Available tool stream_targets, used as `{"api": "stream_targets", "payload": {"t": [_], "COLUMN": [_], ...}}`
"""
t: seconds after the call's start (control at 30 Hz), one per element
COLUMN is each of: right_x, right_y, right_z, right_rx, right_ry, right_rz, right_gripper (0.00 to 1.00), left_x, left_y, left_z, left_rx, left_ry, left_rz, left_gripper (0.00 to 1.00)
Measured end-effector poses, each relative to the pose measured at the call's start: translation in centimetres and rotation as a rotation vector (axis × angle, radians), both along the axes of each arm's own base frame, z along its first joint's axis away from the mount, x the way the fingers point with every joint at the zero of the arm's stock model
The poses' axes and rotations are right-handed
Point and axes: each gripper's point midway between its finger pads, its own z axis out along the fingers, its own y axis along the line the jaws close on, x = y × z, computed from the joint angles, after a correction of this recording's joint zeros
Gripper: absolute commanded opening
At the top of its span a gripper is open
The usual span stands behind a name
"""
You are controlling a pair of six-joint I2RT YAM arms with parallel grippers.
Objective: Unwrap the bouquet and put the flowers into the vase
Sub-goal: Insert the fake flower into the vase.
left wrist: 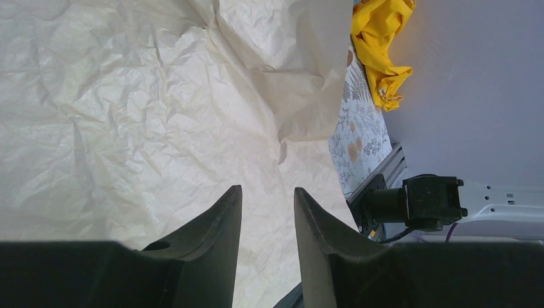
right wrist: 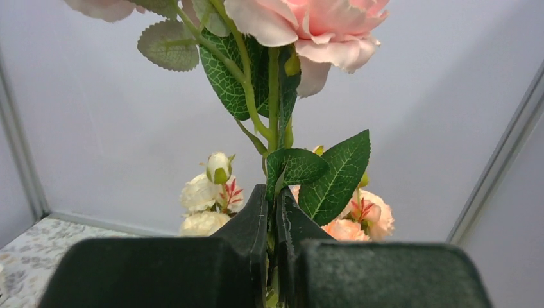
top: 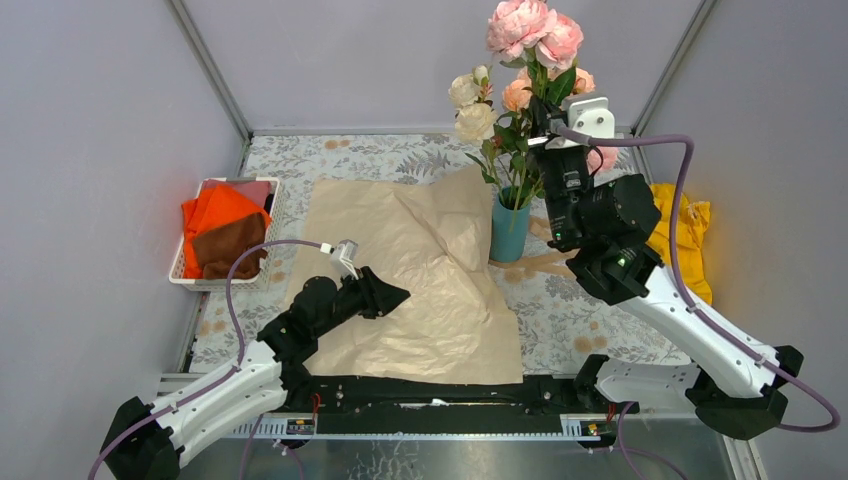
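Note:
The flowers [top: 520, 60], pink, peach and cream roses on green stems, stand upright in the teal vase [top: 509, 226] at the back right of the table. My right gripper [top: 545, 122] is shut on a green stem [right wrist: 272, 128] partway up, under a big pink bloom [right wrist: 314, 22]. The bouquet's crinkled kraft paper [top: 400, 270] lies spread flat in the middle of the table, with no flowers in it. My left gripper [top: 400, 295] hovers over the paper's left part, open with nothing between its fingers [left wrist: 218, 221].
A white basket [top: 195, 278] with orange, brown and pink cloths sits at the left edge. A yellow cloth [top: 690, 235] lies at the right, behind my right arm. A tan ribbon [top: 530, 265] lies on the floral tablecloth [top: 560, 310] by the vase.

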Motion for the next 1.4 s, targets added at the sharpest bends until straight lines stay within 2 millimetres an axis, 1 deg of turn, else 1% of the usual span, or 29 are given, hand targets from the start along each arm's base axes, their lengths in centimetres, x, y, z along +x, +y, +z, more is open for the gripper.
{"api": "stream_targets", "payload": {"t": [0.23, 0.43, 0.57, 0.77, 1.0, 1.27, 1.4], "right_x": [0.8, 1.1, 1.5, 2.5, 3.7, 4.0, 4.2], "right_y": [0.3, 0.3, 0.4, 0.6, 1.4, 1.4, 1.2], "right_z": [1.0, 1.8, 1.9, 0.1, -3.3, -5.0, -6.6], "right_rx": [-0.029, -0.032, -0.033, -0.050, -0.091, -0.073, -0.068], "right_ry": [-0.063, -0.107, -0.124, -0.123, -0.115, -0.110, -0.088], "right_rz": [-0.056, -0.081, -0.094, -0.108, -0.087, -0.065, -0.063], "right_gripper": [0.00, 0.00, 0.00, 0.00, 0.00, 0.00, 0.00], "left_x": [0.0, 0.0, 0.0, 0.0, 0.0, 0.0, 0.0], "left_y": [0.0, 0.0, 0.0, 0.0, 0.0, 0.0, 0.0], "left_z": [0.0, 0.0, 0.0, 0.0, 0.1, 0.1, 0.0], "left_rx": [0.000, -0.001, -0.001, -0.001, -0.003, -0.004, -0.003], "left_ry": [0.000, -0.001, -0.001, -0.001, -0.003, -0.003, -0.002], "left_rz": [0.000, 0.000, 0.000, 0.000, 0.000, 0.001, 0.000], "left_gripper": [0.42, 0.42, 0.42, 0.42, 0.42, 0.42, 0.42]}}
